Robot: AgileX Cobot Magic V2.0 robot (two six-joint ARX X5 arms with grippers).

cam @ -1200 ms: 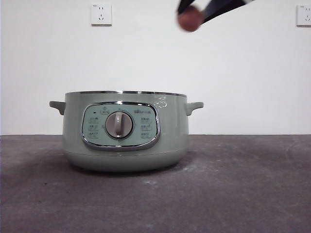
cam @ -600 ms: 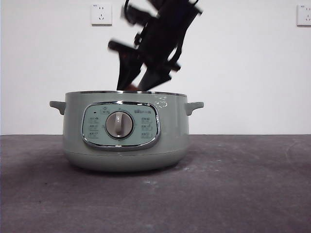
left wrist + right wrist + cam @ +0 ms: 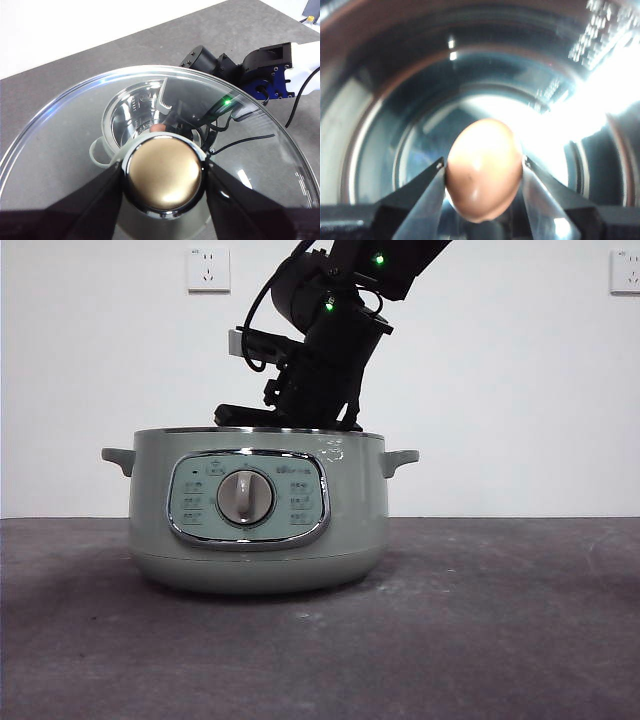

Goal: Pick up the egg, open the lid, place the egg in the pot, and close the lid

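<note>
The pale green pot (image 3: 257, 510) stands mid-table with no lid on it. My right arm (image 3: 320, 350) reaches down from above into its mouth, and the rim hides the jaw tips in the front view. In the right wrist view my right gripper (image 3: 483, 172) is shut on the brown-orange egg (image 3: 482, 167), held inside the shiny inner bowl (image 3: 380, 150). My left gripper (image 3: 163, 175) is shut on the knob (image 3: 163, 170) of the glass lid (image 3: 70, 145), held high above the pot (image 3: 98, 151). The knob looks golden here.
The dark grey table (image 3: 480, 620) spreads around the pot. Two wall sockets (image 3: 208, 270) (image 3: 625, 270) sit on the white wall behind. The right arm's blue and black links (image 3: 270, 65) show beyond the lid.
My right gripper has come down and to the left from the upper right with the egg. It now dips inside the pot's rim.
</note>
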